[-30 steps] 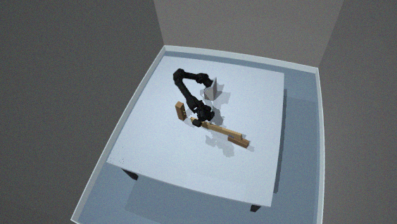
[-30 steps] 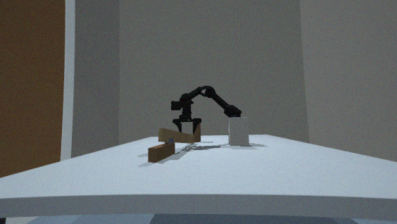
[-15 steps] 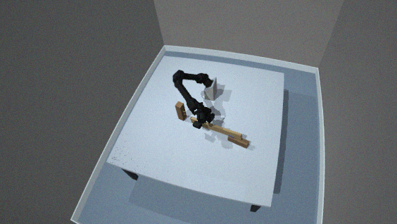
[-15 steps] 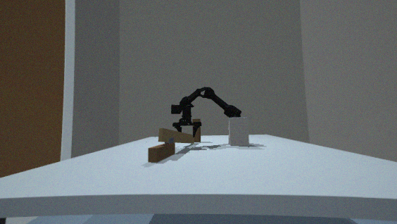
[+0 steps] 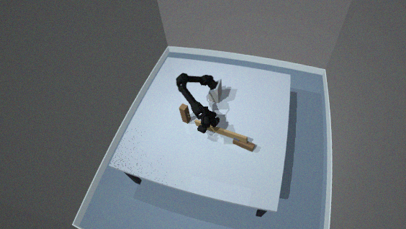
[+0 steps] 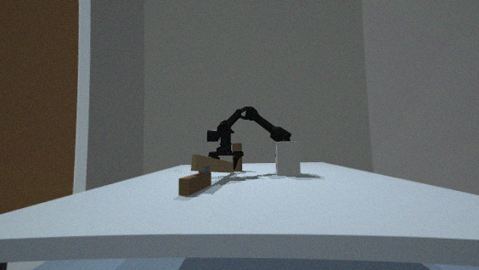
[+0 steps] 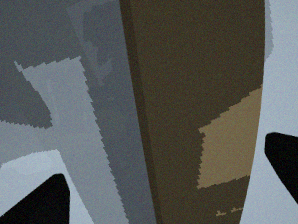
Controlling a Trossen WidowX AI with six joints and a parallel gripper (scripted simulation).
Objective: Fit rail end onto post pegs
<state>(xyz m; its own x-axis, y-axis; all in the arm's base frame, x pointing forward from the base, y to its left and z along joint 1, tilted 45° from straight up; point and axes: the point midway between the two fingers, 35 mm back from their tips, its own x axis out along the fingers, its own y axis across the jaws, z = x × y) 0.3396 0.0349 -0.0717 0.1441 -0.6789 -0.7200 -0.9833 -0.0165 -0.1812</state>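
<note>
The black end effector [image 5: 206,127] hangs spread wide and empty over the near end of the long tan wooden bed rail [image 7: 193,110], one dark fingertip [image 7: 36,223] on either side of it. A sound pick-up here likely means settling lower and squaring both fingers to the rail's flat sides before they close (a skewed pinch could twist it). The rail slopes from the low brown footboard block [image 6: 194,183] down to the pale counter [image 5: 248,93], just short of the short wooden post [image 5: 185,112].

White table [image 5: 201,169], grey walls, white pedestal block [image 6: 288,158]
</note>
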